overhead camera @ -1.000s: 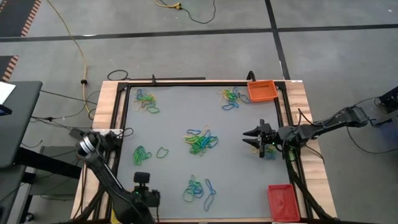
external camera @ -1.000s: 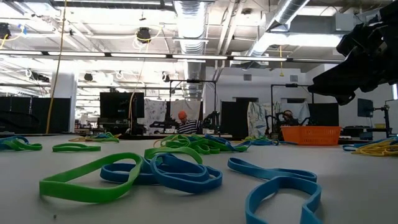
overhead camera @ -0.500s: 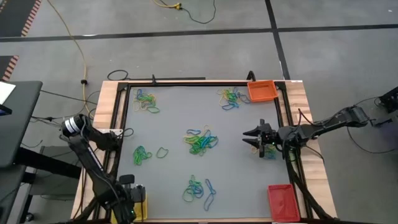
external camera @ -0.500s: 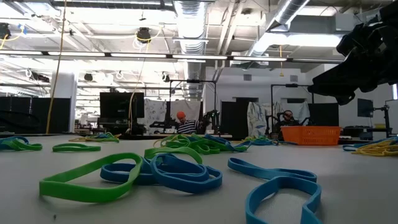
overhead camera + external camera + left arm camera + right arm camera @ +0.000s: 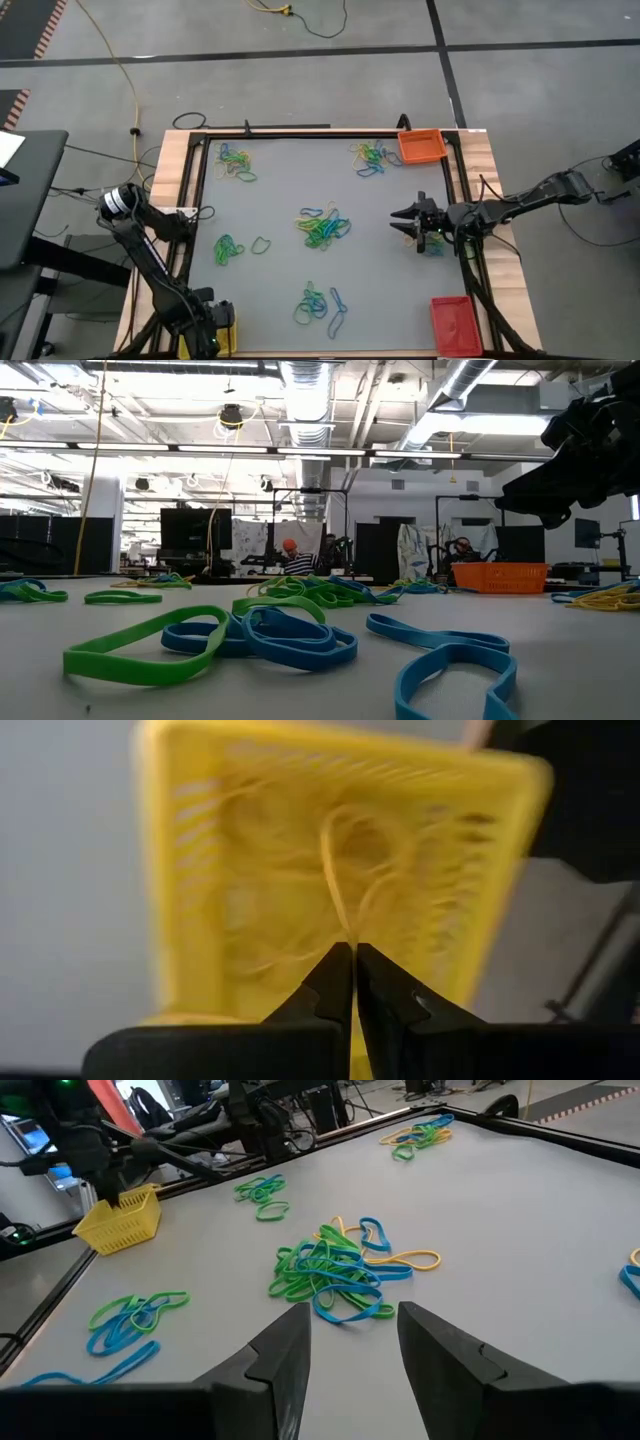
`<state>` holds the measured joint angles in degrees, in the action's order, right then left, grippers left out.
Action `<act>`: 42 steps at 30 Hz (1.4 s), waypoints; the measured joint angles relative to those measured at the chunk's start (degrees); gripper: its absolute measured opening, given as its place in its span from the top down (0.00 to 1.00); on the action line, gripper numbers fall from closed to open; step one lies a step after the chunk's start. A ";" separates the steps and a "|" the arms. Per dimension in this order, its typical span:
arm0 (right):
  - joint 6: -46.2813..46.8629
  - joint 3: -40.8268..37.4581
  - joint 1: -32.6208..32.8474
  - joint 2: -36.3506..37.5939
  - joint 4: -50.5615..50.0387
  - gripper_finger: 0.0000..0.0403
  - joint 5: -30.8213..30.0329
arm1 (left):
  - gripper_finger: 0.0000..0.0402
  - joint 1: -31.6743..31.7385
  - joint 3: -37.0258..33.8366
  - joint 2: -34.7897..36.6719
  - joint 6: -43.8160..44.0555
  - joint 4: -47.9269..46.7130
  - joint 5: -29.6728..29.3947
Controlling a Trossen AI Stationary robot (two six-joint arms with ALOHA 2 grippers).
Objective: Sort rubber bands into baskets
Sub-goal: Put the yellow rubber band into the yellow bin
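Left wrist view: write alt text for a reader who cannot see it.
The left gripper, shut, pinches a thin yellow rubber band above a yellow basket that holds more yellow bands. Grey table surface lies beside the basket.

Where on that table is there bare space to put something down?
The widest bare patch lies between the far-left pile and the far-right pile, running down to the centre pile. Another lies between the near pile and the red basket. The centre is crowded, with the right gripper beside it.

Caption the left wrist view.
Left hand, shut, pinches a yellow rubber band above the yellow basket.
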<state>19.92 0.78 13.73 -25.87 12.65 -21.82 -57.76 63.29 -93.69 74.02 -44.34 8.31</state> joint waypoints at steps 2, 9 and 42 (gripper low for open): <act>0.00 0.00 -0.01 0.00 -0.01 0.55 0.00 | 1.00 0.29 0.00 0.00 0.03 3.44 -0.82; 0.04 0.00 -0.01 -0.02 -0.01 0.55 0.00 | 0.96 1.57 0.02 -0.02 4.61 3.21 0.39; 4.96 0.00 -0.07 0.00 -8.08 0.55 -0.42 | 0.55 11.65 0.07 9.16 -16.73 -4.71 -38.46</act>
<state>24.88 0.78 13.66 -25.87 4.57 -22.24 -46.11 63.35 -84.53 57.29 -49.05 -30.16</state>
